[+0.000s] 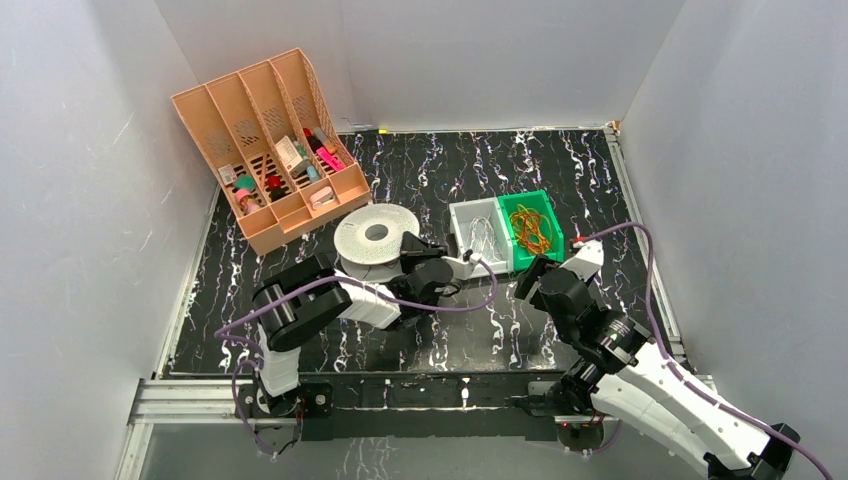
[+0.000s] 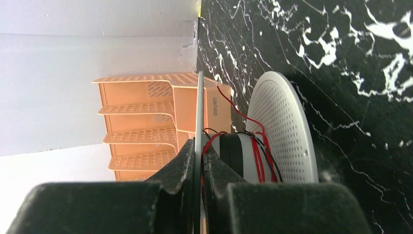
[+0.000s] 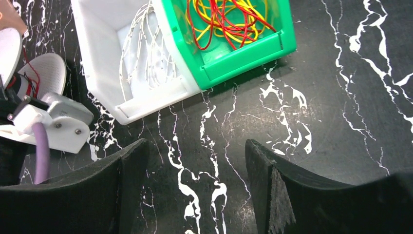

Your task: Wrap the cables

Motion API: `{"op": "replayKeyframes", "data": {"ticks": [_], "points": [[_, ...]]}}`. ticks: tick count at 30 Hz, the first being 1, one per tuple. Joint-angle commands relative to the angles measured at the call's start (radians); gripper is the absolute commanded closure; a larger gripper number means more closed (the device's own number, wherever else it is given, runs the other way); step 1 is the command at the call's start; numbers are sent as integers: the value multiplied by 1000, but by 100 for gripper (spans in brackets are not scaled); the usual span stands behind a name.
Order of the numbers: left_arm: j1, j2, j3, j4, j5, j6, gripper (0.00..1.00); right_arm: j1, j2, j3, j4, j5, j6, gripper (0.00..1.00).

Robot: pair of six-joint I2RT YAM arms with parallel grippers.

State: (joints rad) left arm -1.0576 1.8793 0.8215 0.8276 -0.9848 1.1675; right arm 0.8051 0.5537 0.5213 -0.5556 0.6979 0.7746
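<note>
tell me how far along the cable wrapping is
Done: a few turns of red wire sit on the spool core. In hand: left gripper clamps a spool flange; right gripper hangs open, empty. Left: loose red and yellow wires in the green bin, white ones in the white bin.

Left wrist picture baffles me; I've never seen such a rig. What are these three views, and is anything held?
The machine is a left arm and a right arm at the near edge of a table. One camera looks down from above; one rides on each wrist. The left wrist view shows the left hand shut on the thin rim of a white spool with red wire wound on its core. The right hand is open and empty above the table. Nearby: a white bin of white wires, a green bin of red and yellow wires, an orange organiser.
</note>
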Motion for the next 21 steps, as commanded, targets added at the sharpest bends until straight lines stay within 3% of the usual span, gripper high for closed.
{"op": "replayKeyframes", "data": {"ticks": [1,5,16,21], "points": [[1,-10,-28,60,-70,-22,100,-3,-22,55,-31,83,46,20],[-1,-16,-56,60,-86,-48,99,-3,-28,53,-34,97,54,17],[-45,-14,-105,49,-128,-134,59,-3,-14,52,-31,106,58,15],[-69,-25,-106,-41,-119,-257,40,-3,-14,53,-39,110,70,15]]}}
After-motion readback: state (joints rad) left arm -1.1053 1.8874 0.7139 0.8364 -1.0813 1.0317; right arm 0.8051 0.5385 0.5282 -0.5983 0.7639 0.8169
